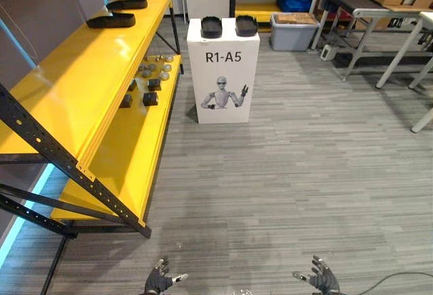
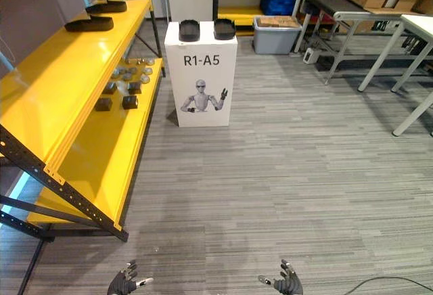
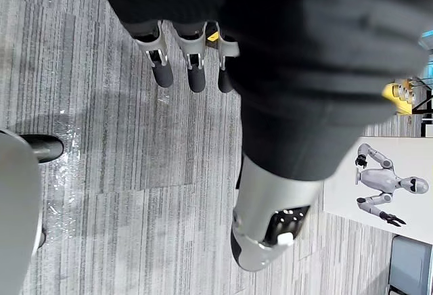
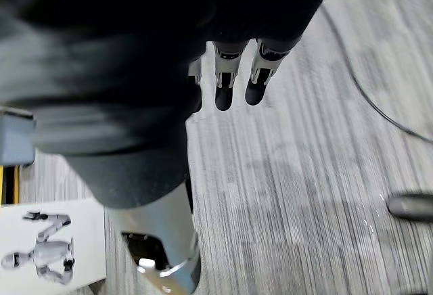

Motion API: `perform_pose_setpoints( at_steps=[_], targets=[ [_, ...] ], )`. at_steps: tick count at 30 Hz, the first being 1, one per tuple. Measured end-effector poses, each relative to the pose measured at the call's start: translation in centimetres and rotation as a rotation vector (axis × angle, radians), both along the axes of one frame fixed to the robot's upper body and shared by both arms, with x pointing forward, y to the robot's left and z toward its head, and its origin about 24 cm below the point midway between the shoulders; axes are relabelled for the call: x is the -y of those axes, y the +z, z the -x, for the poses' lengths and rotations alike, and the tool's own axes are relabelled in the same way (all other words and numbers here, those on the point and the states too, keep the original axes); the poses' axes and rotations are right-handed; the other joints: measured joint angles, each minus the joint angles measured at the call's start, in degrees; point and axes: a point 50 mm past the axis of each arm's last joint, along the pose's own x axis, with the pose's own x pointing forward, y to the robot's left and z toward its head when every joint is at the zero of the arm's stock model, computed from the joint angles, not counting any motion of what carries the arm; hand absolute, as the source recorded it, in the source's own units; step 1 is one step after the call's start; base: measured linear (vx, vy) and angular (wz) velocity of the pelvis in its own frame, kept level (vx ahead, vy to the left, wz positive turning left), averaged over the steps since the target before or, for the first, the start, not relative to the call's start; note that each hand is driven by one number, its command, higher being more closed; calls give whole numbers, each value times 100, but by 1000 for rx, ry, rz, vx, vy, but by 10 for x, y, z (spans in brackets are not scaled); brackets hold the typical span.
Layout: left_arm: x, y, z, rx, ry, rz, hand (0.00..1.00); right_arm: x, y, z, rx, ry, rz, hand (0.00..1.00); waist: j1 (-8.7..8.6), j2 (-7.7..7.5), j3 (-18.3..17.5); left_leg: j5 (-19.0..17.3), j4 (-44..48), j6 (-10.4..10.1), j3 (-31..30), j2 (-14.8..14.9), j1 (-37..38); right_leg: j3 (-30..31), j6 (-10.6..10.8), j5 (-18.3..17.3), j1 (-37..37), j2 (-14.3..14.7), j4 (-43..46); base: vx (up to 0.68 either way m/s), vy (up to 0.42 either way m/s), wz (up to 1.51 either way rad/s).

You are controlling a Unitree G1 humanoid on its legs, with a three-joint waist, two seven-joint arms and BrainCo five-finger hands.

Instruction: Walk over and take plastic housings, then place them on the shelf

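fingers [image 3: 162,72] on the left hand [image 1: 159,283] hang straight and a little spread, holding nothing. the right hand [image 1: 323,280] is the same, its fingers [image 4: 223,92] loose and empty, and both are low over the grey floor [image 1: 284,173]. so by my reckoning this is the walk-over step, with nothing picked up yet.

at the left runs the yellow shelf [image 1: 81,85]. at the far end of its top board lie two black shells [image 1: 111,19], seemingly the same kind of part, each with its long side across the board. (the small dark blocks and clear bits on the lower board look like no part of this job.)

ahead, just right of the shelf's far end, is the white stand [image 1: 223,72]. on top sit the two black housings [image 1: 211,27], side by side, close but apart, open side up like shallow tubs. their long axis seems to run away from the robot, narrow end facing it, though from this far off i wouldn't swear to it.

the next move calls for crossing the floor and stopping square and close to the stand, so each hand can reach one housing along its long sides. after that comes a turn left to the shelf.
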Motion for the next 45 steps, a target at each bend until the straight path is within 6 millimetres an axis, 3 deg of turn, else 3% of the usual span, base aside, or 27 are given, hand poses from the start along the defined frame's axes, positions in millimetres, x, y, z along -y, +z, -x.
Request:
perform_pose_setpoints(
  at_steps=[7,16,24,26,28,29,30,32,35,37,38,39,40,41,42,43,44,45],
  targets=[
    [-3,7,-7,47,6,3,0,1,1,-3,15,8,-30,0,-6,24,59,-115,2,-180,8,-2,180,20,118,-49,190,-13,-49,40,7,-2],
    [-4,10,-8,72,40,12,0,4,3,-4,32,-30,-47,0,-8,49,72,-152,70,-214,48,3,174,59,178,-87,171,-16,-75,-25,-7,-3],
    [-4,15,-10,108,68,18,0,12,9,-18,77,-73,-38,0,6,220,100,-545,572,56,215,53,-267,167,170,-87,-121,5,-69,-44,28,-14],
    [-6,18,-11,128,94,17,0,14,11,-23,91,-85,-36,0,28,266,113,-850,959,98,299,92,-491,218,207,-272,-323,-8,229,25,66,-23],
    [-7,19,-13,138,115,19,0,19,13,-28,105,-114,-23,0,68,328,161,-1095,1234,171,331,101,-606,186,513,-629,-788,-91,1245,67,96,-14],
    [-7,20,-15,147,128,19,0,19,13,-31,109,-117,-23,0,77,367,177,-1179,1284,198,334,105,-583,63,604,-711,-1305,-184,2376,96,122,-1],
    [-9,23,-18,159,127,12,0,15,13,-33,108,-111,-30,0,65,325,294,-1243,1301,275,325,72,-408,-106,560,-687,-1819,-366,3606,113,127,5],
    [-10,22,-15,153,139,11,0,12,11,-33,98,-100,-35,0,55,311,365,-1428,1310,297,305,29,-99,-394,501,-759,-2245,-685,4616,181,88,6],
    [-13,26,-27,180,138,0,0,13,13,-38,112,-100,-35,0,-62,327,504,-1540,1157,270,46,87,266,-714,492,-795,-2767,-878,4272,359,5,38],
    [-13,32,-42,221,132,-2,0,15,16,-42,127,-106,-35,0,-172,388,644,-1539,926,223,-182,322,467,-765,408,-696,-3070,-686,3252,459,-130,74],
    [-14,35,-47,237,126,-11,0,16,16,-43,130,-109,-32,0,-235,383,675,-1540,792,40,-355,439,602,-711,357,-320,-3124,-532,2296,601,-270,89],
    [-16,36,-50,244,126,-20,0,16,16,-42,125,-112,-29,0,-301,290,668,-1652,820,-178,-500,503,757,-640,151,434,-3144,-502,1731,557,-277,81],
    [-16,35,-50,240,129,-23,0,18,15,-38,116,-117,-24,0,-342,261,657,-1712,893,-280,-581,543,823,-593,-74,885,-3121,-503,1853,707,-357,51],
    [-10,33,-52,237,136,-4,0,21,17,-43,126,-114,-13,0,-300,417,628,-1647,1262,-451,-640,750,722,-780,-223,529,-3171,-421,2240,505,-257,23],
    [-9,34,-53,240,135,-1,0,19,19,-46,136,-111,-16,0,-289,399,624,-1524,1580,-574,-648,782,576,-793,-240,368,-3135,-402,2304,654,-325,10],
    [-5,33,-53,238,138,11,0,18,20,-50,148,-105,-18,0,-284,404,635,-1128,2510,-456,-638,869,213,-866,-315,154,-2924,-329,2283,667,-327,15],
    [-1,31,-51,232,145,26,0,17,19,-48,143,-100,-19,0,-282,436,672,-347,3753,-284,-620,1038,-203,-926,-394,-11,-2398,-190,2031,655,-313,11],
    [1,30,-49,226,147,32,0,15,19,-47,139,-90,-20,0,-240,408,701,3,4338,-288,-610,1181,-402,-923,-426,-44,-2099,-95,1835,724,-326,-10]
  ],
)
